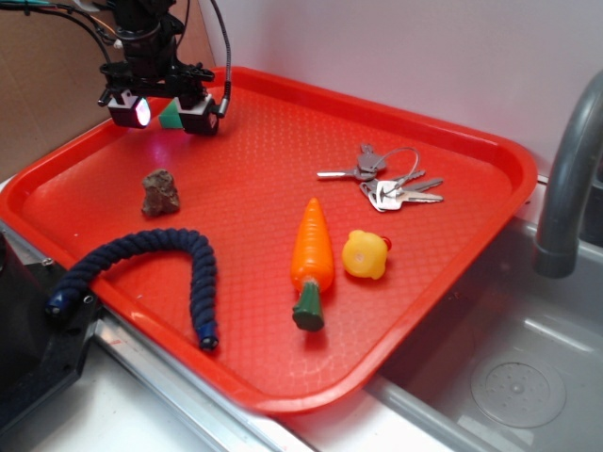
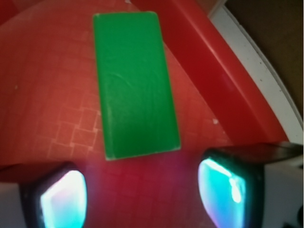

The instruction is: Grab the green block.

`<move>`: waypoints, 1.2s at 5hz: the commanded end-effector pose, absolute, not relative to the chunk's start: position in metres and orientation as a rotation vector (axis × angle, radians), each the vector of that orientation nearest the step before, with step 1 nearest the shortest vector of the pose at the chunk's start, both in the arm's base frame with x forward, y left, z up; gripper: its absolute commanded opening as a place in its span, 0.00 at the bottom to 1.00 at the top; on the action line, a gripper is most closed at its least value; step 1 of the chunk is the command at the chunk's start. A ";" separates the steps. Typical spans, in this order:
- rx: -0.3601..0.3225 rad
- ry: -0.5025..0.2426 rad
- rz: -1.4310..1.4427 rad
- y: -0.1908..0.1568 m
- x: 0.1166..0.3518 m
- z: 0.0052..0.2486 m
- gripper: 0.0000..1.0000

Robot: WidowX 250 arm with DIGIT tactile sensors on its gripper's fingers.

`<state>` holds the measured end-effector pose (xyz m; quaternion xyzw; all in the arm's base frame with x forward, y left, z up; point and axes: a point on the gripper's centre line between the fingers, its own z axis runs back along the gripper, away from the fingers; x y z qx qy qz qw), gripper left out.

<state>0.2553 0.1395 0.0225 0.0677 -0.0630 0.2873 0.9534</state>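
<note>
The green block (image 2: 135, 83) lies flat on the red tray (image 2: 47, 95), close to the tray's raised rim. In the exterior view only a corner of the green block (image 1: 170, 116) shows between the two fingers, at the tray's far left corner. My gripper (image 1: 162, 111) hangs just above it, open, with its glowing pads (image 2: 64, 199) spread wide. In the wrist view the gripper (image 2: 142, 197) has bare tray between its fingertips, and the block's near end sits just ahead of them.
On the red tray (image 1: 264, 141) lie a brown rock (image 1: 160, 193), a dark blue rope (image 1: 155, 264), an orange carrot (image 1: 312, 256), a yellow duck (image 1: 366, 254) and keys (image 1: 386, 181). The tray rim (image 2: 223, 80) runs right beside the block. A sink and faucet (image 1: 565, 179) stand at right.
</note>
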 end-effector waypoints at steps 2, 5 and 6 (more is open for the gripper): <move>0.072 -0.157 0.452 0.145 0.287 0.021 1.00; 0.088 -0.138 0.405 0.135 0.277 0.034 0.00; 0.048 -0.144 0.322 0.115 0.247 0.077 0.00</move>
